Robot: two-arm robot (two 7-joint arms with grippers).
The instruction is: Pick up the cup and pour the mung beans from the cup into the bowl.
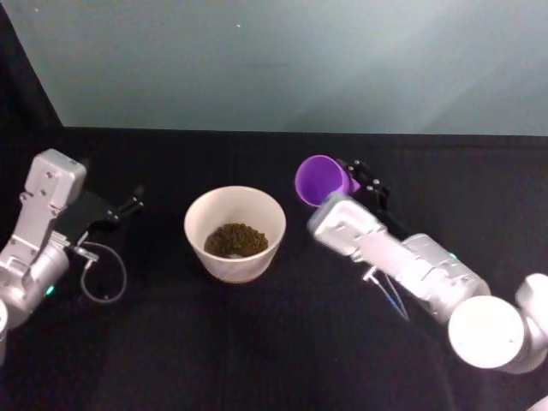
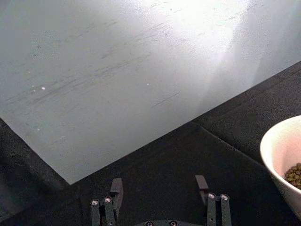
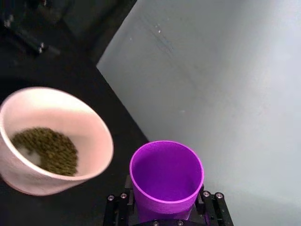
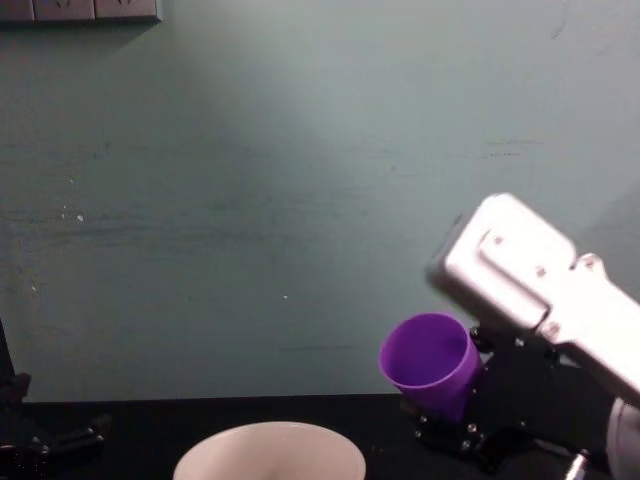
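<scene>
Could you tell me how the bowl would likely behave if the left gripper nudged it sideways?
The bowl narrows towards its base, so a high push might tip it rather than slide it. The beans sit low, which probably steadies it somewhat. The black cloth under it may grip more than a bare surface.

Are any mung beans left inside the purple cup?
No: the right wrist view looks into the cup, held in the right gripper, and its inside is bare purple.

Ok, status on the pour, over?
Right hand shut on cup, tilted, empty, beside bowl. Mung beans in bowl. Left hand open, parked left. Nothing in the way.
</scene>
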